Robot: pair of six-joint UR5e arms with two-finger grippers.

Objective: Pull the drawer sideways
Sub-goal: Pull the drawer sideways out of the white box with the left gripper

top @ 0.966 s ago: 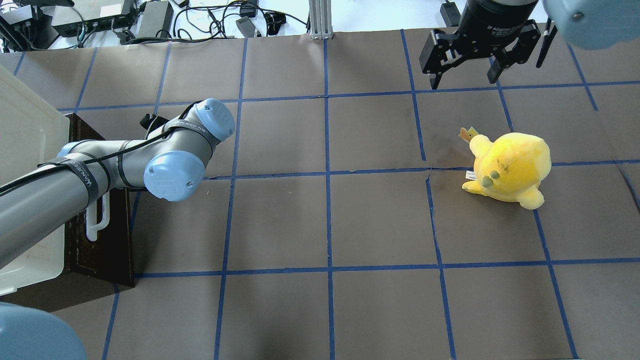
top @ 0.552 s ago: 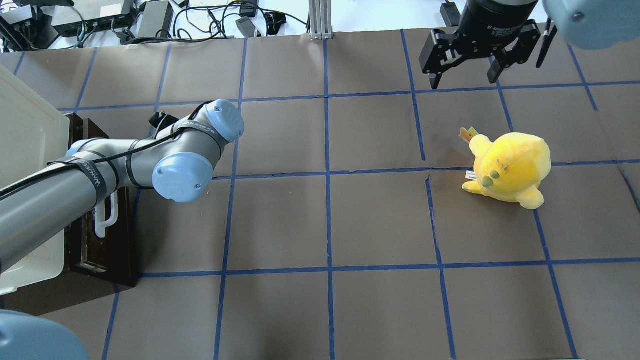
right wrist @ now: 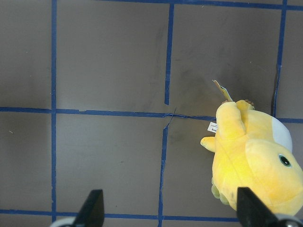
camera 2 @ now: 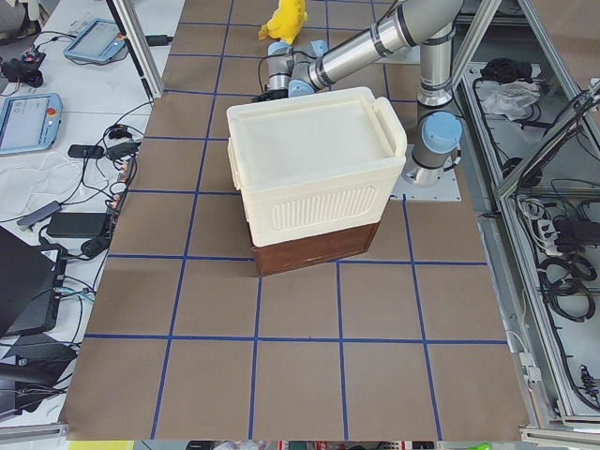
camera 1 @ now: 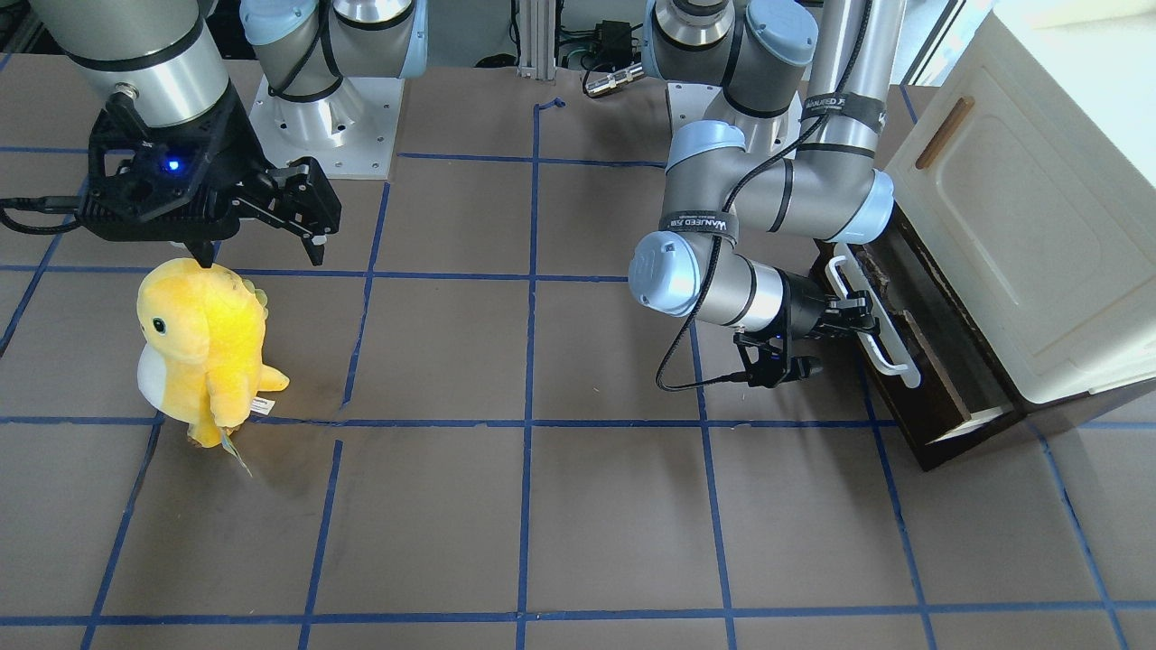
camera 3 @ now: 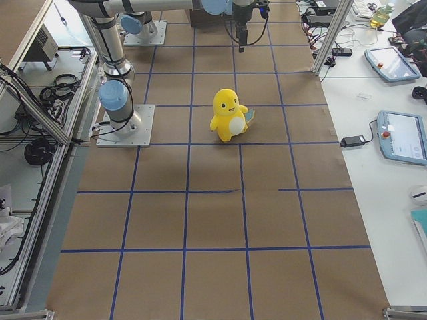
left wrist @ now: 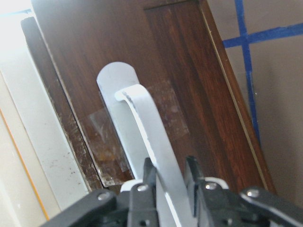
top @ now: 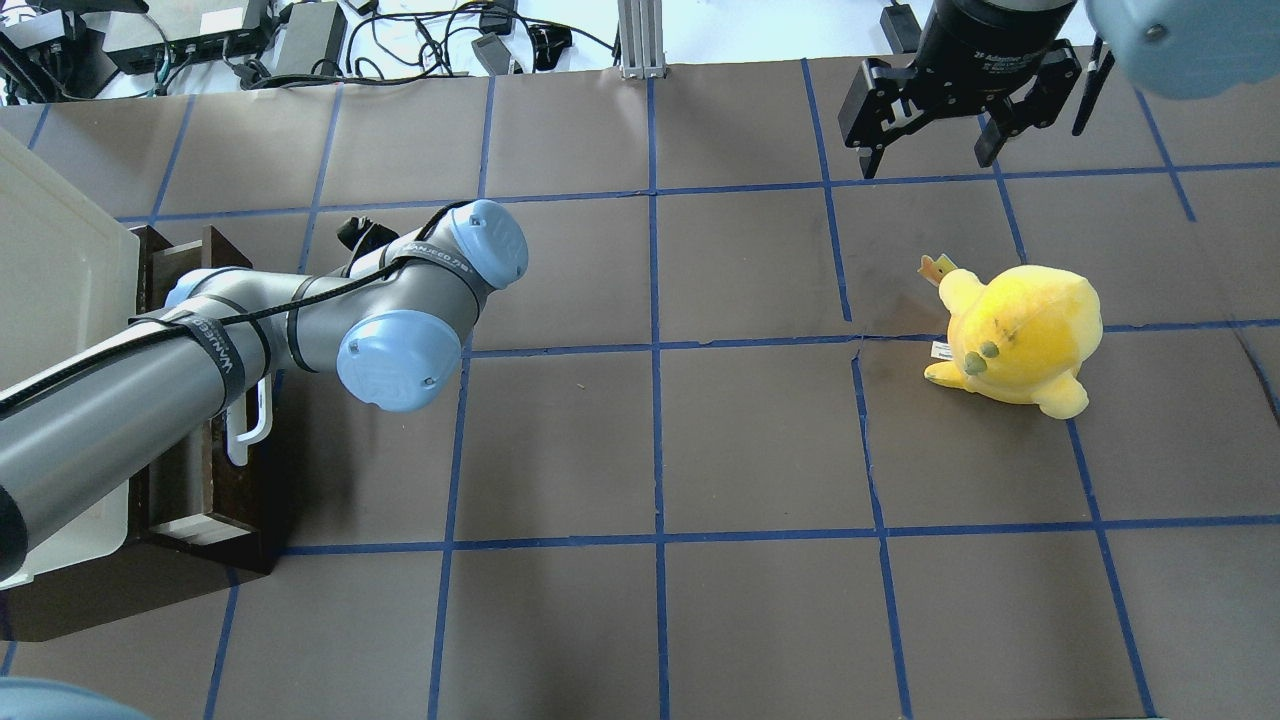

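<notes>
The drawer (camera 1: 914,417) has a dark brown front and a long white bar handle (camera 1: 890,357), and it stands partly pulled out of the cream cabinet (camera 1: 1011,235). My left gripper (camera 1: 851,321) is shut on the handle. The left wrist view shows its fingers (left wrist: 149,177) clamped on either side of the white bar (left wrist: 142,123). In the overhead view my left arm hides the gripper; the drawer front (top: 250,500) and the handle's end (top: 250,430) show below it. My right gripper (top: 930,150) is open and empty, held above the table at the far right.
A yellow plush toy (top: 1020,335) stands on the brown mat on the right side, just in front of my right gripper (right wrist: 170,213); it also shows in the right wrist view (right wrist: 255,161). Blue tape lines grid the mat.
My left arm has moved toward the table's middle with the handle in its grip. The drawer has slid further out of the cabinet. The right arm and plush toy have not moved.
</notes>
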